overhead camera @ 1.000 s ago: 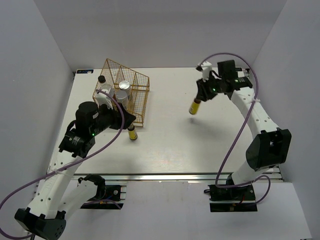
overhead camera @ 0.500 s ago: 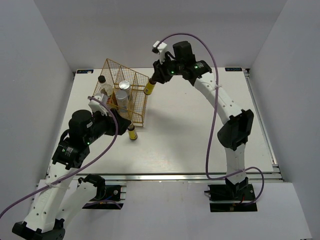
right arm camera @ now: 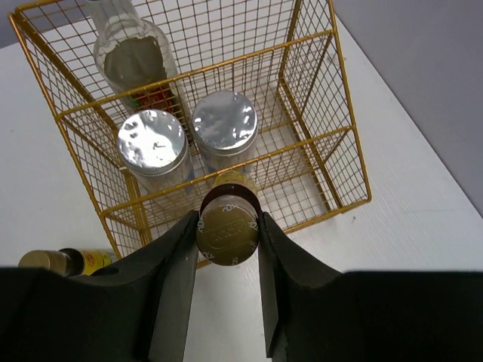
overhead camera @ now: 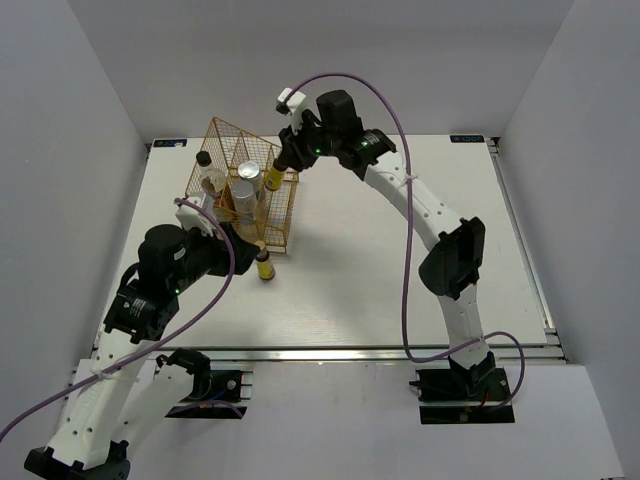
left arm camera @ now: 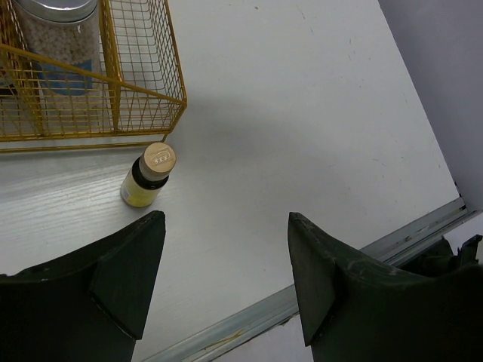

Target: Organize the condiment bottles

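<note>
White table [overhead camera: 400,280], pale walls [overhead camera: 300,60] all round. From above, the right gripper [overhead camera: 283,160] hangs over the gold rack [overhead camera: 282,210], clamping a yellow bottle [overhead camera: 272,177]. Left wrist: the left gripper [left arm camera: 224,226] is spread wide and empty, and a second yellow bottle [left arm camera: 147,177] stands on bare tabletop just outside the rack. Right wrist: silver-lidded jars [right arm camera: 153,147] and a clear bottle [right arm camera: 134,56] sit inside.

A gold wire rack [overhead camera: 280,210] stands on the white bench [overhead camera: 400,280], directly below the right end effector [right arm camera: 229,230] and just ahead and to the left of the left end effector [left arm camera: 225,234]. Wire dividers split the rack into compartments. A metal rail [left arm camera: 392,245] edges the bench, ahead and to the right of the left end effector. Grey walls [overhead camera: 300,60] stand around the bench.
</note>
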{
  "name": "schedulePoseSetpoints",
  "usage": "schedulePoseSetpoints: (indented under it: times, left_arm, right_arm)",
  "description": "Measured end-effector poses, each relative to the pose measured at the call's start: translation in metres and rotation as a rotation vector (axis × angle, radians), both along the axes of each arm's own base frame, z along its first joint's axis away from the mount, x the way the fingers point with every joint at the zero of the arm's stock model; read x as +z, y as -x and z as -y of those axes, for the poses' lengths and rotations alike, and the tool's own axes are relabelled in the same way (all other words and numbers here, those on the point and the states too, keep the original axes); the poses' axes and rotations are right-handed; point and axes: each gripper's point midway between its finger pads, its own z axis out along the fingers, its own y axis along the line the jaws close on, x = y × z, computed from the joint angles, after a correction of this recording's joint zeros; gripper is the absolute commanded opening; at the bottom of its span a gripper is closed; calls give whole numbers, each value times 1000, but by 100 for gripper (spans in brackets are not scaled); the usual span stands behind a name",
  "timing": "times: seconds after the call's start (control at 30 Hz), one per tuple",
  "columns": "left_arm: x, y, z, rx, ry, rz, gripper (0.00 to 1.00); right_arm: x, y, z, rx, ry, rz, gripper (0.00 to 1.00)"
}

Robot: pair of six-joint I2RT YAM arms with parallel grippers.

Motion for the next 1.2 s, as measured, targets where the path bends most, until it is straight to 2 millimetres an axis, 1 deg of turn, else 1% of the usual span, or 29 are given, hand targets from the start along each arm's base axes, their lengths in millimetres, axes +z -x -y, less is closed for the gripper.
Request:
schedulePoseSetpoints:
  times: [0.07, 0.13, 0.27, 0.37, 0.43, 0.7, 0.8, 0.93, 0.97, 1.07, 1.1, 1.17, 1.2]
  left_arm:
    - [-4, 0, -1, 2, -3, -7, 76]
    - [-6, 1, -1, 3, -6, -14, 76]
    - [-8, 1, -2, 9, -6, -19, 76]
    - [-11, 4, -3, 14, -3, -23, 76]
    - [-12, 5, -4, 18, 0, -24, 76]
    - [-16, 7, -4, 21, 2, -37, 77]
    - [-18, 7, -4, 21, 0, -43, 77]
    - [-24, 8, -5, 21, -6, -59, 78]
    - [-25, 8, -5, 21, -6, -62, 78]
    - [-25, 8, -5, 21, -6, -61, 78]
    - [-25, 8, -5, 21, -6, -61, 79]
    - [-25, 8, -5, 21, -5, -62, 79]
    - [-25, 8, -5, 22, -4, -62, 80]
  right_arm:
    - [0, -1, -7, 4, -4, 17, 0]
    - [-5, -2, -13, 3, 2, 27, 0]
    - [-30, -9, -18, -7, 46, 23, 0]
    - [-49, -14, -18, -15, 80, 19, 0]
    - [-58, -16, -17, -21, 95, 15, 0]
    - [-72, -22, -17, -30, 112, 10, 0]
    - [-80, -24, -19, -29, 116, 5, 0]
    - [-96, -27, -23, -26, 129, -9, 0]
    - [-95, -28, -25, -24, 119, 0, 0]
    - [-95, -29, -26, -23, 120, 7, 16]
    - [-96, -29, -26, -22, 121, 10, 29]
    - [-96, -28, -28, -18, 121, 15, 40]
    - [-96, -28, -28, -17, 122, 16, 49]
